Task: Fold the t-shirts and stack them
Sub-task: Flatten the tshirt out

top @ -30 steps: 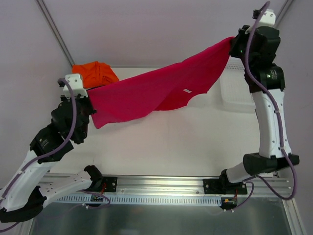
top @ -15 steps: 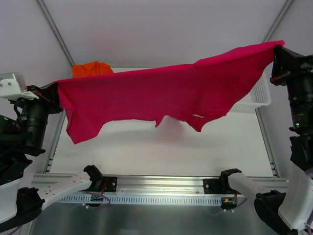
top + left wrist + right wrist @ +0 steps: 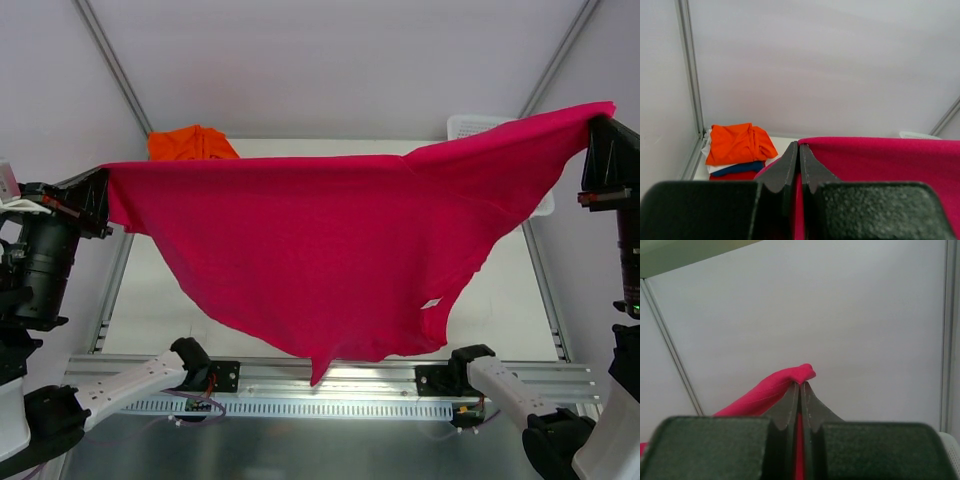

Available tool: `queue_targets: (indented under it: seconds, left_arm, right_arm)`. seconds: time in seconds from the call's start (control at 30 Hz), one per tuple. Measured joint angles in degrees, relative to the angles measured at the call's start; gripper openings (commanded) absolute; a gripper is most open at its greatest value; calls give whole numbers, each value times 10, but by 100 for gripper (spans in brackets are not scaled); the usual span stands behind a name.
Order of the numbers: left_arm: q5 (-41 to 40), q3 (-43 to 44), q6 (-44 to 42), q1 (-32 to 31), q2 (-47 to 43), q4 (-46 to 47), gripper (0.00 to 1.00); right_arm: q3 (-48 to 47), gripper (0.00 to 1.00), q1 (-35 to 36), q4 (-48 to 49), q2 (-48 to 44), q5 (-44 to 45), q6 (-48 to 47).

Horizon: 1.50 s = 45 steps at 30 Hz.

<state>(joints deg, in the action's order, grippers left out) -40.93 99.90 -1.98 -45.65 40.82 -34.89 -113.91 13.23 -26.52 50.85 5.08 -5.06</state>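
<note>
A large magenta-pink t-shirt (image 3: 340, 240) hangs spread in the air between both arms, high over the table. My left gripper (image 3: 103, 195) is shut on its left corner, and in the left wrist view pink cloth (image 3: 880, 165) runs out to the right of the pinched left gripper (image 3: 800, 147). My right gripper (image 3: 598, 128) is shut on the shirt's right corner; in the right wrist view a pink fold (image 3: 785, 385) sticks up past the right gripper (image 3: 800, 385). A stack of folded t-shirts, orange (image 3: 737, 142) over dark blue (image 3: 740, 167) and red, lies at the far left corner.
A white mesh basket (image 3: 475, 125) stands at the far right, mostly hidden behind the hanging shirt. Metal frame posts (image 3: 105, 60) rise at the back corners. The arms' base rail (image 3: 330, 385) runs along the near edge.
Both arms moved apart and towards the camera, pulling the pink shirt from a bunched drape into a wide stretched sheet that now hangs higher over the table.
</note>
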Motion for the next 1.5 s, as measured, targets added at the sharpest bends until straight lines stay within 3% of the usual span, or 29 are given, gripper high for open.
queue_targets:
  seconds: [0.17,0.3,0.6,1.03,1.07,1.1,1.13,1.2,1.5]
  left_arm:
    - [-23,-57,-1,0,-3,28,0]
    - [-46,-158,-2,0,3,57,0]
    - [-66,-332,3,11,106,143,0]
    - [-26,-371,28,125,247,241,0]
    - [-21,-371,28,132,260,249,27]
    - [-15,-372,24,137,274,256,50]
    - [-13,-374,21,142,287,262,70]
    - [-11,-375,19,146,312,276,99]
    - [-11,-376,10,150,374,313,99]
  right_arm:
    - [54,0,0,23,12,0,6]
    - [128,0,0,43,57,-2,19]
    - [297,0,5,66,208,-10,31]
    - [335,0,10,126,305,-9,29]
    - [332,7,10,127,320,-10,28]
    - [327,29,10,126,339,-11,27]
    - [319,37,10,122,354,-12,29]
    - [296,51,10,118,399,-15,19]
    - [293,53,22,112,435,-16,19]
